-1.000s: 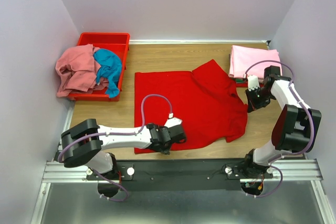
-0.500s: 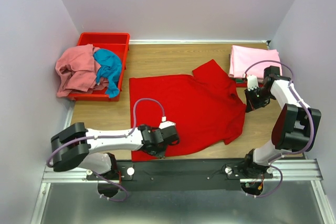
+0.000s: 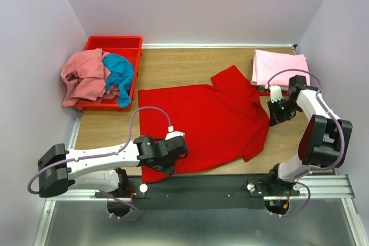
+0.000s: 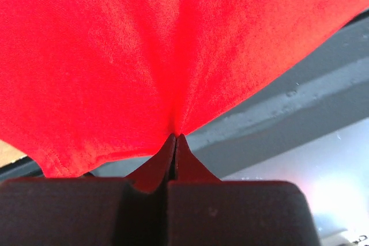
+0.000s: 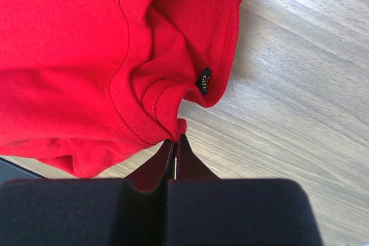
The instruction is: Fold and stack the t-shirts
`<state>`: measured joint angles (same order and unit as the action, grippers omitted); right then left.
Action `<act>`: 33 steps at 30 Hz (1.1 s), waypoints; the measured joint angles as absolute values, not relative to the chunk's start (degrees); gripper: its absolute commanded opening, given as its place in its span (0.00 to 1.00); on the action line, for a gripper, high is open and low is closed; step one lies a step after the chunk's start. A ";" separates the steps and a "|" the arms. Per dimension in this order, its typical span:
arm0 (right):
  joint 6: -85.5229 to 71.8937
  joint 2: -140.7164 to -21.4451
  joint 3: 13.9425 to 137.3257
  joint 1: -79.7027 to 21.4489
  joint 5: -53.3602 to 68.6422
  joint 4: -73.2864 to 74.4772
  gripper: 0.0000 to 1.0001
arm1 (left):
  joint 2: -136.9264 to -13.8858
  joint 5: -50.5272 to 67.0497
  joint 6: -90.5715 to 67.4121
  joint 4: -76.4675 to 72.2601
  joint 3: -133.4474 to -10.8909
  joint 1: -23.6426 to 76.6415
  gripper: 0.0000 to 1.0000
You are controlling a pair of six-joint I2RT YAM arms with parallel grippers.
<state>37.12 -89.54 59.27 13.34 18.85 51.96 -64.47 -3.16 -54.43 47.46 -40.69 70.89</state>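
A bright red t-shirt [image 3: 202,122] lies spread over the middle of the wooden table. My left gripper [image 3: 173,155] is shut on its near hem, and the left wrist view shows the cloth [image 4: 144,56] pinched at the fingertips above the metal rail. My right gripper [image 3: 272,118] is shut on the shirt's collar at its right edge; the collar [image 5: 155,108] with a black size tag [image 5: 203,80] shows in the right wrist view. A folded light pink t-shirt [image 3: 279,66] lies at the back right. A salmon pink shirt [image 3: 83,76] and a teal shirt [image 3: 120,76] hang out of the bin.
A rigid red plastic bin [image 3: 115,45] stands at the back left corner. Something green [image 3: 263,88] peeks from under the folded pink shirt. The metal rail [image 3: 202,185] runs along the table's near edge. Walls close in on both sides.
My left gripper has pulled the shirt's near hem to the left and toward the near edge. The left part of the shirt has slid left. My right gripper has stayed in place with the collar.
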 measured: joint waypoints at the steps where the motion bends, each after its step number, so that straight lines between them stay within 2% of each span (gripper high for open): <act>1: 37.23 -89.38 59.27 13.34 18.83 51.99 0.04 | -64.05 -3.05 -54.54 47.75 -40.77 70.89 0.00; 20: 39.09 -88.38 58.63 13.34 16.97 52.75 0.10 | -60.03 -1.83 -56.23 51.27 -42.35 70.89 0.00; 27: 39.09 -88.36 58.63 13.34 15.90 52.86 0.19 | -57.87 -1.21 -56.86 52.31 -42.76 70.89 0.00; 28: 39.11 -88.29 58.63 13.34 15.73 52.86 0.24 | -57.54 -0.89 -56.88 52.47 -42.76 70.89 0.00; 30: 39.16 -88.05 58.63 13.34 15.40 53.01 0.32 | -57.06 -0.47 -56.93 52.84 -42.76 70.89 0.07; 31: 39.29 -87.92 58.63 13.34 15.20 53.12 0.40 | -56.99 -0.38 -56.95 53.01 -42.76 70.89 0.14; 32: 39.33 -87.72 58.63 13.34 14.79 53.28 0.44 | -56.99 -0.36 -57.06 53.28 -42.83 70.89 0.26; 33: 39.46 -87.50 58.63 13.34 14.33 53.43 0.47 | -56.99 -0.36 -57.21 53.76 -43.07 70.89 0.32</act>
<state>39.46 -87.50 58.63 13.34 14.33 53.43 -56.99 -0.36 -57.21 53.76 -43.07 70.89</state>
